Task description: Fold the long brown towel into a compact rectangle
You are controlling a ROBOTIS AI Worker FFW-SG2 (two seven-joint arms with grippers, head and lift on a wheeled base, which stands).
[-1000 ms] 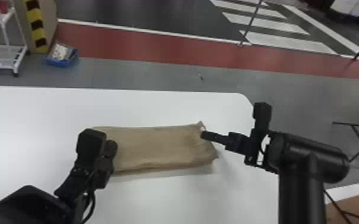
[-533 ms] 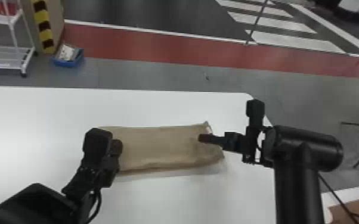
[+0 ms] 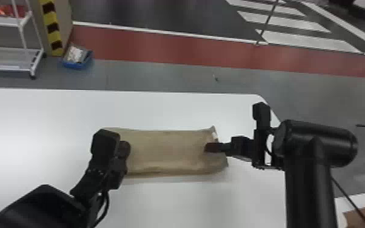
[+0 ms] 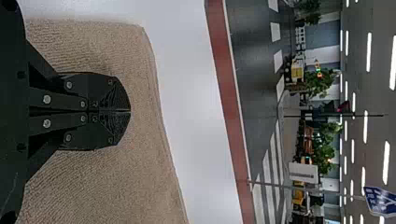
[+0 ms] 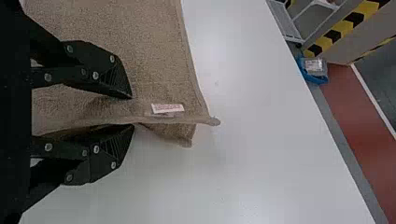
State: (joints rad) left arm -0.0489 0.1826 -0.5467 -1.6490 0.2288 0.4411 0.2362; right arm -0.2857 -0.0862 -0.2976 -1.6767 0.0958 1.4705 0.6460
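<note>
- Lying on the big white table [image 3: 191,203], the brown towel [image 3: 166,151] is folded into a long, flat shape, with its long sides going from left to right.
- The left gripper [image 3: 124,149] is at the towel's left end. In the left wrist view, the two fingers [image 4: 112,95] of the left gripper [image 4: 130,111] are squeezed together, with the brown cloth behind them. I cannot tell if they touch it.
- The right gripper [image 3: 210,147] is at the towel's right end. In the right wrist view, the right gripper [image 5: 132,112] has its fingers [image 5: 116,84] spread apart, and the towel's end edge goes between them. They do not pinch it.
- A little white tag [image 5: 168,108] is by that edge, and a corner pokes out close to it.
- Past the table, a blue box [image 3: 77,63] sits on the gray floor [image 3: 160,77], near a white shelf [image 3: 6,69] and a yellow and black striped post [image 3: 51,27].
</note>
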